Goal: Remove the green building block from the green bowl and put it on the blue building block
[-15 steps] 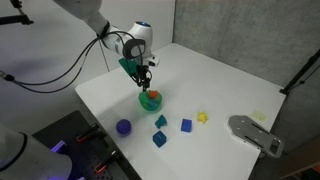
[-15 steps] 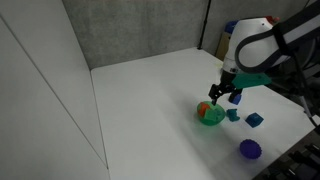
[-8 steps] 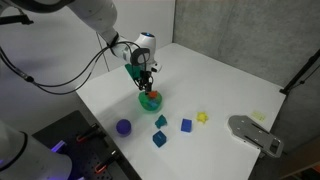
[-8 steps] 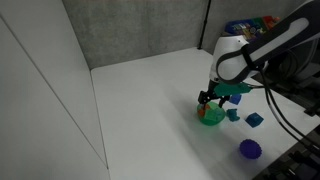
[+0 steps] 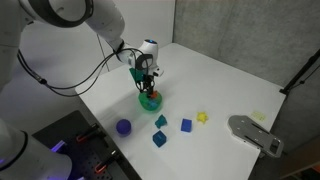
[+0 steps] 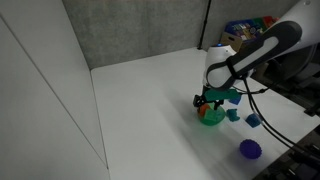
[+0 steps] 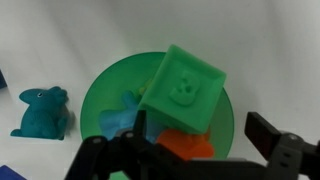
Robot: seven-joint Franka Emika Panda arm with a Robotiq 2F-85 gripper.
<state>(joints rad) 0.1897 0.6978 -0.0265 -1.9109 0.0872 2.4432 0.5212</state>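
The gripper (image 7: 190, 152) is hovering directly above the green bowl (image 7: 104, 92). Its jaws are spread wide and gripping nothing. They are standing either side of the green block (image 7: 186, 88) and appear not to be touching it. Judgement: this stance is setting up a straight descent so the jaws can close on the block's flat sides.

The green block is lying inside the bowl, tilted. It is leaning on an orange piece (image 7: 188, 143) and a light blue piece (image 7: 122, 116), which is probably why it is sitting high and askew.

A teal animal figure (image 7: 40, 110) is standing on the tabletop (image 7: 260, 40) just beside the bowl. In an exterior view the blue block (image 5: 186, 125) is resting well apart from the bowl, with nothing sitting on it.
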